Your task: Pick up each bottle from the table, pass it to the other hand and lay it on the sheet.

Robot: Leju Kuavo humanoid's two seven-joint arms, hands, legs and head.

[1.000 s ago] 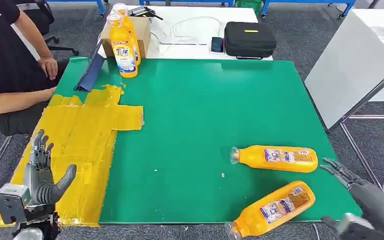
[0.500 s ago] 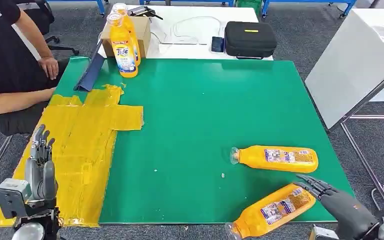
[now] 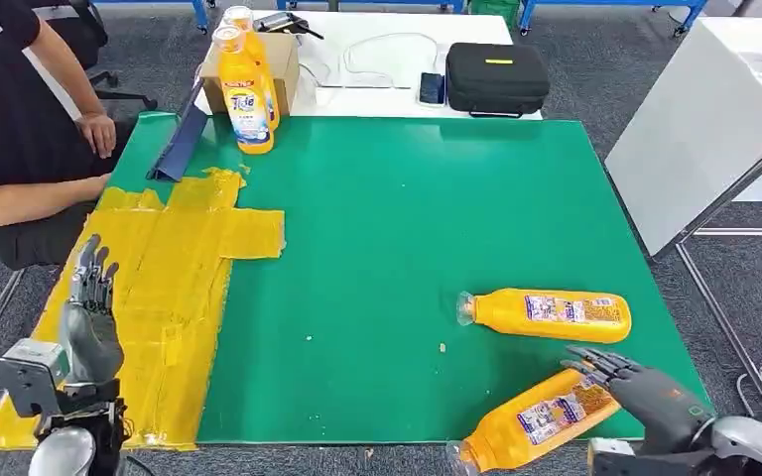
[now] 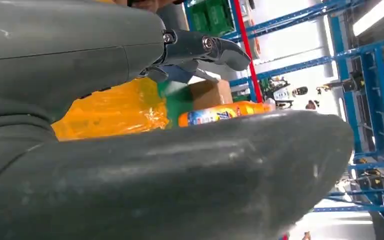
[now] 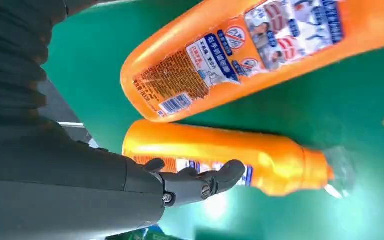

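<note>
Green mat (image 3: 397, 218) covers the work table and fills most of my head view, with grey carpet around it.

Nearest to me, lower right of the frame: my right hand (image 3: 645, 392) sits at the mat's near edge, fingers spread and reaching over the base end of the near bottle (image 3: 541, 416). That bottle lies on its side, slanted, cap hanging at the bottom edge of the mat. In the right wrist view the fingertips (image 5: 225, 175) overlap the farther bottle's side; I cannot tell whether they touch it. Nothing is gripped.

Lower left of the frame: my left hand (image 3: 89, 317) stands upright with fingers straight up and apart, holding nothing, over the near left part of the yellow sheet (image 3: 159, 268).

Just beyond the near bottle, right of centre, a second bottle (image 3: 546, 314) lies flat, cap pointing left. The two are close but apart.

The yellow sheet, wrinkled and cross-shaped, takes the left side of the mat.

Upper left: two upright bottles (image 3: 243, 94) stand at the far edge of the mat, against a cardboard box (image 3: 283, 59), with a dark blue folder (image 3: 179, 144) leaning nearby. A seated person (image 3: 10, 109) in black is at the left edge.

Top of frame: a white table with a black case (image 3: 496, 77) and a phone (image 3: 432, 89).
</note>
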